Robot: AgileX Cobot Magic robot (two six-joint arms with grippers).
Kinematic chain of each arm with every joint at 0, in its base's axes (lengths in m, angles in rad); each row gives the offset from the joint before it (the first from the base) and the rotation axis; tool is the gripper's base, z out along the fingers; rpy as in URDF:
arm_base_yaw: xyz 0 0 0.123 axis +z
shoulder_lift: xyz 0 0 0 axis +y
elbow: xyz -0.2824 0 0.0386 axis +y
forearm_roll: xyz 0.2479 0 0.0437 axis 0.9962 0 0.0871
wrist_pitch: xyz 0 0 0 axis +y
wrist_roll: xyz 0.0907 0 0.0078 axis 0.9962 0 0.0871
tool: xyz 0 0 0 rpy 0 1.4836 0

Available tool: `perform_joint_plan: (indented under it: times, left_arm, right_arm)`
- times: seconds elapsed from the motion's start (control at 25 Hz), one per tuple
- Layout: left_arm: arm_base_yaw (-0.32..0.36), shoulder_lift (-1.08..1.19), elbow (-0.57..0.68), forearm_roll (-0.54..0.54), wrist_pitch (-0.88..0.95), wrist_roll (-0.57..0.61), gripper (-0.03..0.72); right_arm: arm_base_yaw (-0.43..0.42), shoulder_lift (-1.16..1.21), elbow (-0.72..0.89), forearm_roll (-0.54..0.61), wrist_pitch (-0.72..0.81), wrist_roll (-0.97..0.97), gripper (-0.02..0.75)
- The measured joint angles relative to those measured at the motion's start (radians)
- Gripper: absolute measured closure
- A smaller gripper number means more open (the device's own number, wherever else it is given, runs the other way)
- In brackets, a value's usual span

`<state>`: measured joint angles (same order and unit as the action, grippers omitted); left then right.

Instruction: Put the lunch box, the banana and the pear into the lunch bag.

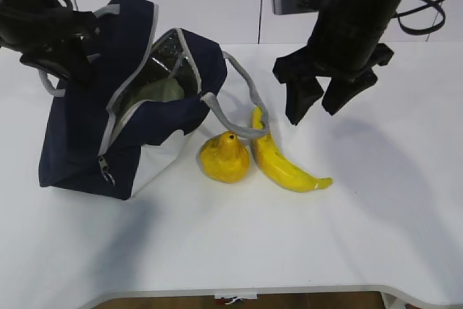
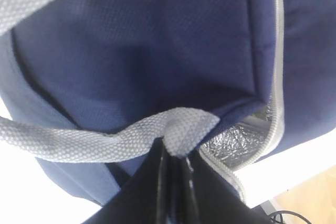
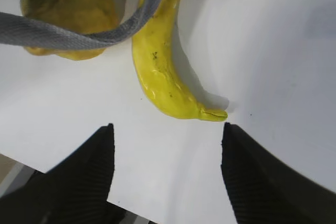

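Right gripper (image 1: 312, 103), jaws spread and empty, hangs above the banana (image 1: 283, 162) — its long axis running away from the bag (image 1: 94, 142), strap (image 1: 249, 117) across its near end; left gripper (image 2: 176, 182) pinches the other strap.

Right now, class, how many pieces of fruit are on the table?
2. The pear sits just in front of the bag's open mouth, and the banana lies to its right, under the bag's grey handle. More fruit could be hidden inside the bag.
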<state>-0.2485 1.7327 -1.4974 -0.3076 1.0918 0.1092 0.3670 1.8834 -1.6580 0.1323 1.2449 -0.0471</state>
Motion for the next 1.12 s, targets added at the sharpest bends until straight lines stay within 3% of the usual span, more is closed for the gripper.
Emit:
perform_joint_plan:
  times: [0.44, 0.76, 1.12]
  left_arm:
    - [0.000, 0.000, 0.000, 0.000, 0.011, 0.000, 0.689]
    - [0.000, 0.000, 0.000, 0.000, 0.017, 0.000, 0.690]
    - [0.000, 0.000, 0.000, 0.000, 0.019, 0.000, 0.690]
  right_arm:
    - [0.000, 0.171, 0.000, 0.004, -0.025, 0.006, 0.229]
    - [0.000, 0.211, 0.000, 0.072, -0.124, 0.006, 0.229]
    - [0.000, 0.244, 0.000, 0.076, -0.194, -0.006, 0.229]
